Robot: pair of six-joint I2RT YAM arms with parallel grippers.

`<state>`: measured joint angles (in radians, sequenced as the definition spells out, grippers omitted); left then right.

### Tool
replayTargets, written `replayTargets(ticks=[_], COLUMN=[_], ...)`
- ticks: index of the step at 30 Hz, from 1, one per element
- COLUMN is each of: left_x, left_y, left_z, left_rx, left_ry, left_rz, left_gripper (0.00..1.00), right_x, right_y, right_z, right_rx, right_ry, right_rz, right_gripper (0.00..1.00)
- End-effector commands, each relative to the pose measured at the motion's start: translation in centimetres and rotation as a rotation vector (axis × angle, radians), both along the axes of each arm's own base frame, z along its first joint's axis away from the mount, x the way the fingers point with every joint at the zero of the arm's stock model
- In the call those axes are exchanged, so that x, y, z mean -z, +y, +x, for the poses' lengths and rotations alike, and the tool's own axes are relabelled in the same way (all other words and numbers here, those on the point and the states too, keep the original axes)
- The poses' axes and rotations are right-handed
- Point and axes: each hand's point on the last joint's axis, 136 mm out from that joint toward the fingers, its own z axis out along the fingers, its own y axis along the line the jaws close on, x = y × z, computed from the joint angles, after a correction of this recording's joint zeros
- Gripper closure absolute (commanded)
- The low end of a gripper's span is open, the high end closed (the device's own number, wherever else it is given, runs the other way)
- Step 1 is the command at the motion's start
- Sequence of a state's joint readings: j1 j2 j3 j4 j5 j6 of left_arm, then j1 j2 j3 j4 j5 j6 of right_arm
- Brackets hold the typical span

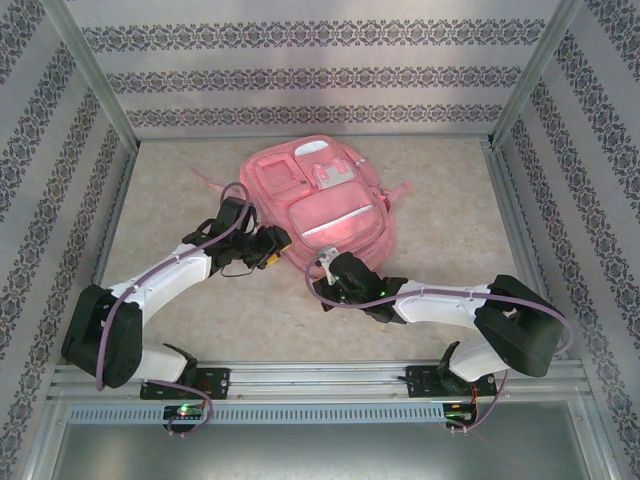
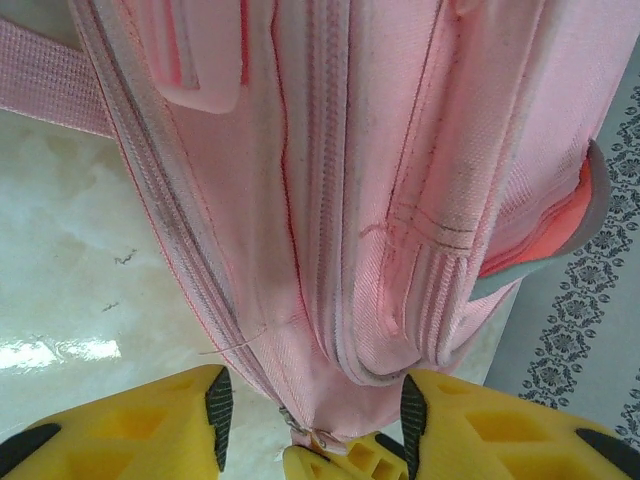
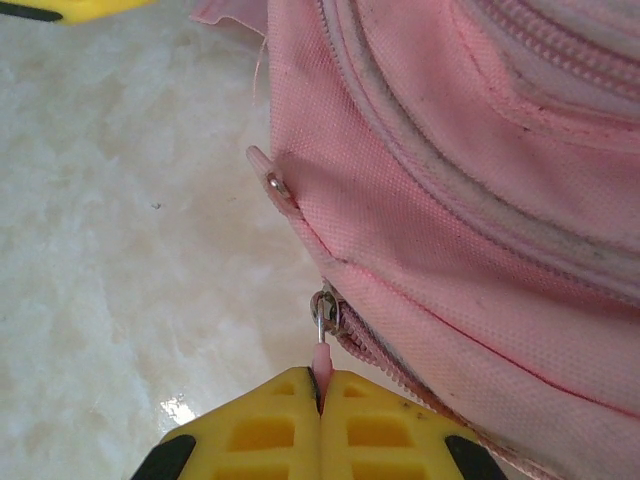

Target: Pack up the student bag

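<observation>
Pink bag (image 1: 318, 205) is lying flat on the bench (image 1: 180, 320), pockets up, just beyond both arms. Right end effector (image 3: 320, 385) is pinching a zip pull (image 3: 321, 355) at the bag's near edge, jaws fully together on it. Left end effector (image 2: 315, 400) is standing half-wide astride the bag's near left corner, a gap showing beside one finger, so clamping nothing. Progress, as judged: work is sitting at the zip stage. Whether any contents are lying inside cannot be told, and the zip run is awaiting completion. Count: one bag, two end effectors, two pulls, the second pull (image 3: 268, 178) hanging free.
</observation>
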<state>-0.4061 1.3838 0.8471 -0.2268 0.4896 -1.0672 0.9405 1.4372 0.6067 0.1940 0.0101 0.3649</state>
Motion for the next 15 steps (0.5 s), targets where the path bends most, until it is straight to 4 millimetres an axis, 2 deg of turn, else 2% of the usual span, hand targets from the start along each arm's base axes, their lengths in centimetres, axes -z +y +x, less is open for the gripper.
replayTargets(ticks=[1,8,15], left_x=[0.1,1.6,3.2], left_y=[-0.3,-1.0,-1.2], left_z=[0.4,1.2,1.9], left_rx=[0.012,0.024,0.02], left_ry=[-0.037,-0.02,0.001], left_rz=[0.006,0.01,0.033], left_gripper=[0.54,0.57,0.55], right_x=[-1.0,-0.8,-0.6], right_y=[0.5,0.2,0.1], right_z=[0.3,0.2,0.2], right_rx=[0.017,0.035,0.039], right_ry=[-0.027,-0.023,-0.021], right_rz=[0.048,0.06,0.056], right_gripper=[1.0,1.0,1.0])
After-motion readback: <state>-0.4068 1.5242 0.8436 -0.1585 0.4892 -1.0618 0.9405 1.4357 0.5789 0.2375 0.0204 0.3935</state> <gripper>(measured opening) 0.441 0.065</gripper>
